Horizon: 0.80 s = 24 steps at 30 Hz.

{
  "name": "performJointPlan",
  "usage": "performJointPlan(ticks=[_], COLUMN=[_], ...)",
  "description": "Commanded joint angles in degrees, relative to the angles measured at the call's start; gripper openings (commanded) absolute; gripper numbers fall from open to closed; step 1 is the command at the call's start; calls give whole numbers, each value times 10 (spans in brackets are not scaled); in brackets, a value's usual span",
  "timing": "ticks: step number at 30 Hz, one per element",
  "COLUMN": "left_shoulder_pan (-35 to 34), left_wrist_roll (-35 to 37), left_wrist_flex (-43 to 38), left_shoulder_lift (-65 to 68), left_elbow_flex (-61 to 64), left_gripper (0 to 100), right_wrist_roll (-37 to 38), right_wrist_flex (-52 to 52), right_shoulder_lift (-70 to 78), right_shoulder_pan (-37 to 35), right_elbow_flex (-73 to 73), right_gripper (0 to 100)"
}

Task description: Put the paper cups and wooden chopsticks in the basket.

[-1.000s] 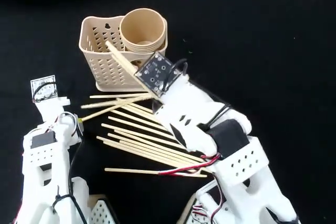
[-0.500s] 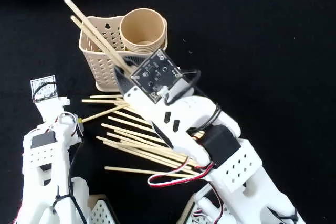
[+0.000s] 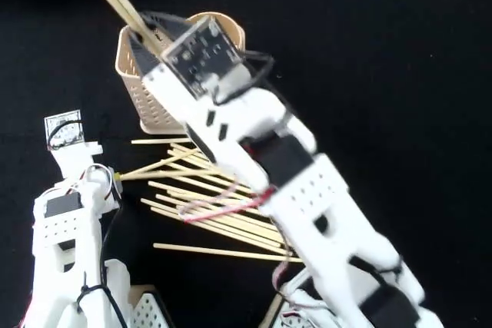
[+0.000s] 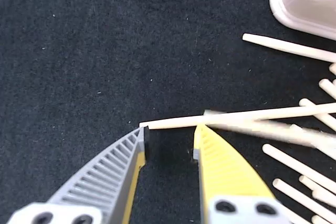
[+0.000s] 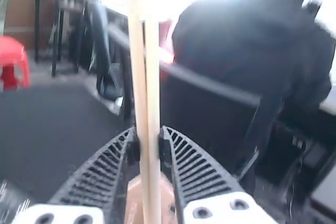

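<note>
Right gripper (image 5: pixel 148 141) clamped on two pale wooden chopsticks (image 5: pixel 145 77) over beige perforated plastic basket (image 3: pixel 142 97); light, stiff, slick, probably pivot-prone, mid-shaft hold safer. Left gripper (image 4: pixel 169 142) open

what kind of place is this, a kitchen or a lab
Likely a robotics lab or workshop: two white robot arms at a black-covered table, with a black chair and red stool in the room behind.
</note>
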Motion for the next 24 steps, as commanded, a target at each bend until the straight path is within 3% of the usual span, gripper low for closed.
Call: performJointPlan(ticks=[1, 7, 13, 24], left_shoulder_pan=[-1, -1, 0, -1], left_wrist_roll=[4, 4, 4, 4], left_wrist_flex=[-9, -9, -9, -9], left_shoulder_lift=[1, 1, 1, 1], left_elbow_flex=[-26, -26, -26, -27], left_gripper=[166, 166, 166, 166], right_wrist_roll=[-3, -64, -68, -68], right_wrist_flex=[-47, -52, -47, -41], right_shoulder_lift=[74, 226, 352, 346], right_shoulder_pan=[-7, -4, -3, 16], right_elbow_flex=[-79, -195, -270, -199], right_gripper=[12, 12, 12, 12])
